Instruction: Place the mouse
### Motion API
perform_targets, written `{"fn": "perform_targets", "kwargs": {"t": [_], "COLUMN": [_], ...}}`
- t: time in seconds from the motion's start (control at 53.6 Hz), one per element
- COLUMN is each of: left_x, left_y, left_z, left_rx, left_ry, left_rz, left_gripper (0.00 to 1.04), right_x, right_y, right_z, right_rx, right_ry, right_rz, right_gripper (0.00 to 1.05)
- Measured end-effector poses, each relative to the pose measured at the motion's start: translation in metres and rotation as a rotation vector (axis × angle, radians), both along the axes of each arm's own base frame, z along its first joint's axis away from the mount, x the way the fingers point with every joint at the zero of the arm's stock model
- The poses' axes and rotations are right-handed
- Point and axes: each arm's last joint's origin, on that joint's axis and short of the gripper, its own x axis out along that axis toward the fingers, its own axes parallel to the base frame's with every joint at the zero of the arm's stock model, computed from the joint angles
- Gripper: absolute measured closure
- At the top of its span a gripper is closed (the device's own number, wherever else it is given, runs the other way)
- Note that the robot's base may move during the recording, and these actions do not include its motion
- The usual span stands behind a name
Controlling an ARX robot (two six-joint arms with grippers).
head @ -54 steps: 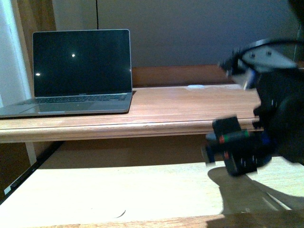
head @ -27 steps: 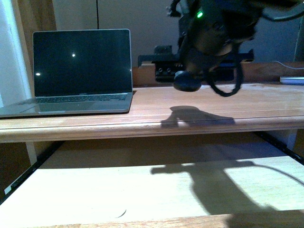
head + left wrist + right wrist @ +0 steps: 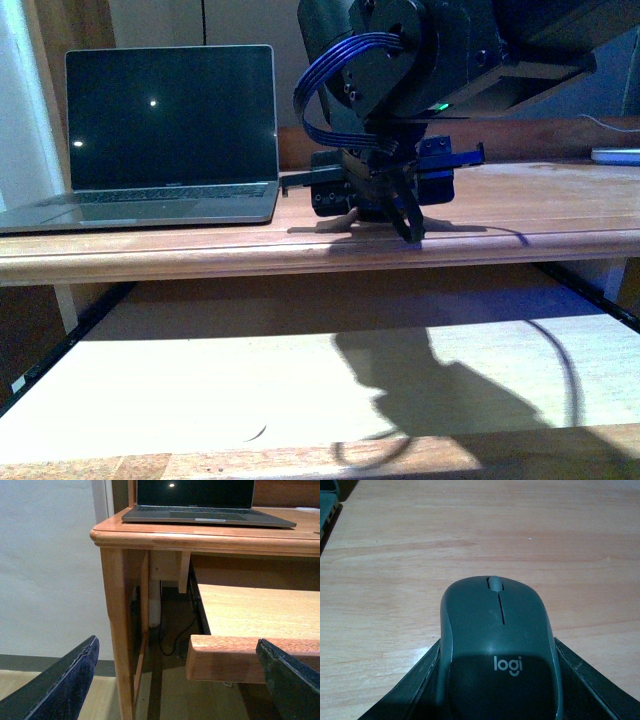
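Lowered onto desk (image 3: pixel 560 215) since earlier frame, right gripper (image 3: pixel 385 218) beside laptop (image 3: pixel 170 130), fingers (image 3: pixel 415 685) clasping mouse (image 3: pixel 497 645) flanks, mouse rear cropped, hidden in front view, left gripper (image 3: pixel 180 680) spread wide, empty.

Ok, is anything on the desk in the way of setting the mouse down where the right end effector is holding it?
Nothing visible is in the way. The right end effector holds the mouse over a bare stretch of the desk top. The laptop stands apart on the robot's left, with only its corner at the edge of the right wrist view.
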Motion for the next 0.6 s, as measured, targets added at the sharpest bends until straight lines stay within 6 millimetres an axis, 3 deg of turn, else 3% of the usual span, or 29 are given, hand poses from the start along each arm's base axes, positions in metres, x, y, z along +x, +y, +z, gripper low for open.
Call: {"fn": "perform_targets", "kwargs": {"t": [0.205,0.28,0.317,0.467,0.597], "left_x": [0.0,0.0,0.0,0.0,0.0], "left_y": [0.0,0.0,0.0,0.0,0.0], "left_z": [0.0,0.0,0.0,0.0,0.0], "left_rx": [0.0,0.0,0.0,0.0,0.0], "left_ry": [0.0,0.0,0.0,0.0,0.0], "left_rz": [0.0,0.0,0.0,0.0,0.0], "left_gripper": [0.08,0.08,0.08,0.08,0.08], "right_x": [-0.002,-0.008,-0.014,-0.061,-0.107], "right_y": [-0.006,-0.018,-0.028,-0.097,-0.15], "right_z": [-0.009,-0.006,0.001,0.049,0.053], "right_rx": [0.048,0.1,0.143,0.256,0.215], "right_ry": [-0.025,-0.058,-0.088,-0.337,-0.429], "right_rz": [0.048,0.083,0.104,0.239,0.411], "right_gripper": [0.22,0.1,0.06,0.07,0.07]}}
